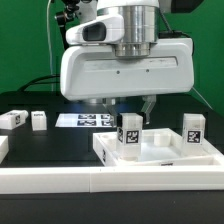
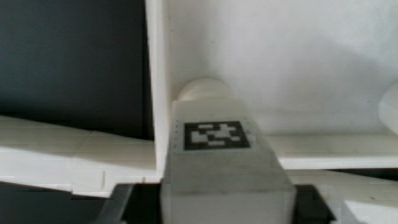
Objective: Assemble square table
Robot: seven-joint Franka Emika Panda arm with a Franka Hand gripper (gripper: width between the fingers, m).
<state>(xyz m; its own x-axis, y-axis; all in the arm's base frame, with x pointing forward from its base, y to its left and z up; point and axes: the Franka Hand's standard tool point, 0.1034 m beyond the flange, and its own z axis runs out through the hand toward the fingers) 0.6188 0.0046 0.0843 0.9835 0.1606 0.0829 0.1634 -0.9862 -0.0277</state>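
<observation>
Black table (image 1: 45,148), white tabletop (image 1: 160,153), one upright leg (image 2: 217,135) between the jaws of our gripper (image 2: 217,198), clamped; we advise centring before any twist.

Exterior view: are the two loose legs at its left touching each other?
Apart. The exterior view shows dark table between the leftmost leg and the second leg.

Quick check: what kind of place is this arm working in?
Probably a robotics lab bench: the marker board on a black work surface, tagged white legs, a plain green backdrop.
</observation>
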